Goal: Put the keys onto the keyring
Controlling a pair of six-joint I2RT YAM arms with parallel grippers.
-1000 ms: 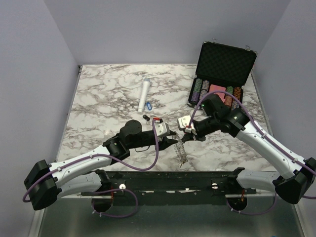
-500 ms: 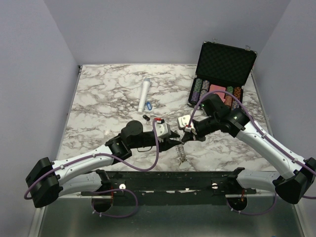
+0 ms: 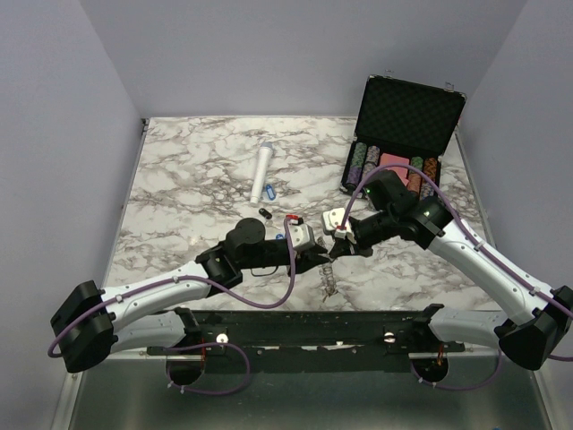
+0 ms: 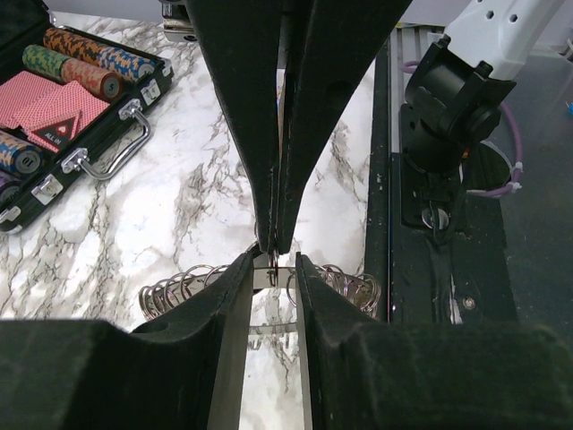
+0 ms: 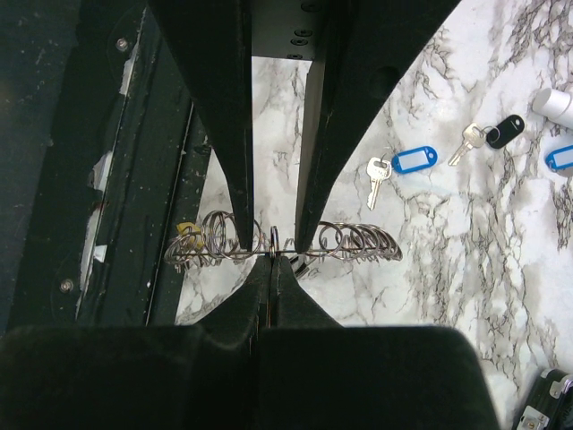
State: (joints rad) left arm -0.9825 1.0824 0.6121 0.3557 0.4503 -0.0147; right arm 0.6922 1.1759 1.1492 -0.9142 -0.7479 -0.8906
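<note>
The keyring (image 5: 358, 242) is a thin metal hoop carrying many small wire loops. It hangs near the table's front edge (image 3: 330, 279) and also shows in the left wrist view (image 4: 175, 291). My right gripper (image 5: 273, 258) is shut on its wire from one side (image 3: 337, 250). My left gripper (image 4: 273, 273) is open and straddles the same spot from the opposite side (image 3: 320, 261). Its two fingers (image 5: 235, 179) stand either side of one loop. A key with a blue tag (image 5: 400, 164), a key with a black tag (image 5: 494, 134) and another blue tag (image 5: 560, 158) lie on the marble. A yellow tag (image 5: 186, 235) shows behind the loops.
A white cylinder (image 3: 262, 172) lies mid-table with a blue tag (image 3: 270, 190) beside it. An open black case of poker chips and cards (image 3: 401, 134) stands at the back right. The black frame rail (image 3: 304, 327) runs along the table's front edge, just below the keyring.
My left arm has moved right, bringing its open fingers around the keyring at the right gripper. The right gripper has kept still, holding the ring.
</note>
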